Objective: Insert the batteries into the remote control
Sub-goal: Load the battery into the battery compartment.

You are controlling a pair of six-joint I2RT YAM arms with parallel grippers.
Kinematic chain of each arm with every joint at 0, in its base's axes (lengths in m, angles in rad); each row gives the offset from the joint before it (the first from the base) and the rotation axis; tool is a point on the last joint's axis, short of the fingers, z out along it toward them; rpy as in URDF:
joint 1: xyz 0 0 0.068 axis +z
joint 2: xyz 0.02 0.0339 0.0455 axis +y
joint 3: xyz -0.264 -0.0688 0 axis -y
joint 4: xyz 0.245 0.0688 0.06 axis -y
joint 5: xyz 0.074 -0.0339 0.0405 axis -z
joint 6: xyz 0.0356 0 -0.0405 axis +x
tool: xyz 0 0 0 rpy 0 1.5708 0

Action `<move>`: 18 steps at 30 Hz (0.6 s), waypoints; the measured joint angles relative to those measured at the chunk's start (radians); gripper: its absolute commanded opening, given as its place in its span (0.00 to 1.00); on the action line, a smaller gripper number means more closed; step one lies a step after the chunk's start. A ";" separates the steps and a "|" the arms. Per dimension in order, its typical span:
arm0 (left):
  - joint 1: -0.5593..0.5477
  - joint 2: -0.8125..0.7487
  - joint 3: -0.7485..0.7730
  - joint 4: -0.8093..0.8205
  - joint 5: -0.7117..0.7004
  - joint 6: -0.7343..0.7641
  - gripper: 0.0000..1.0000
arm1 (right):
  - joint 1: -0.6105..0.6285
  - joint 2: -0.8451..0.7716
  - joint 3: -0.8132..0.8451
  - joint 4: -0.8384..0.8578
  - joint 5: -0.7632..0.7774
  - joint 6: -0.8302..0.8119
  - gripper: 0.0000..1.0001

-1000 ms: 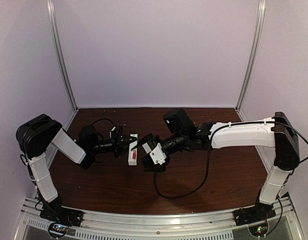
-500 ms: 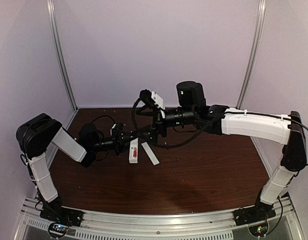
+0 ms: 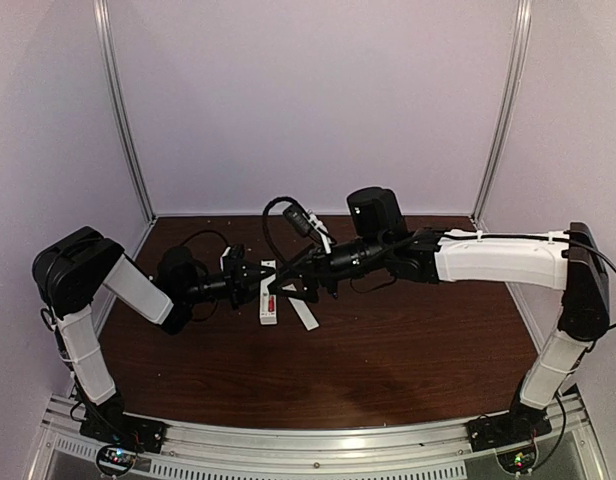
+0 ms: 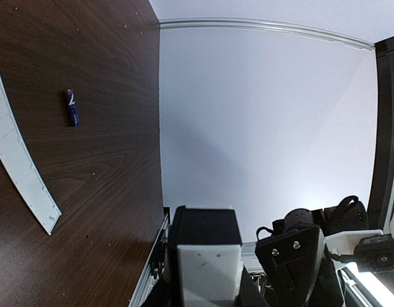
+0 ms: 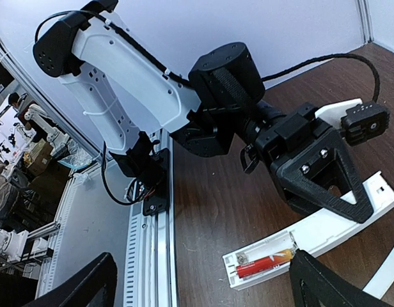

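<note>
Right gripper (image 5: 203,259) hangs wide open above the table (image 3: 408,350), while the left gripper (image 5: 334,192) holds the remote control (image 5: 325,233) clear of it. A white cover strip (image 4: 21,173) lies loose nearby. The red-orange battery (image 5: 264,263) is seated in the remote; the blue-purple battery (image 4: 71,107) lies apart. I judge the second load comes next: I must reach over and pinch that one.

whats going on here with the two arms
The left gripper clamps the remote above the table. A red battery already sits in it; the blue battery lies loose on the table near the cover strip. The right gripper is open and empty, just above the remote.
</note>
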 measured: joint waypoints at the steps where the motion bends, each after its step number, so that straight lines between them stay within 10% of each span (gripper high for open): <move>1: 0.000 0.000 0.000 0.000 0.000 0.000 0.00 | 0.003 0.003 -0.010 0.005 -0.002 0.002 0.94; 18: 0.001 -0.002 0.000 -0.001 -0.002 -0.019 0.00 | 0.008 0.137 -0.008 0.009 -0.030 -0.058 0.89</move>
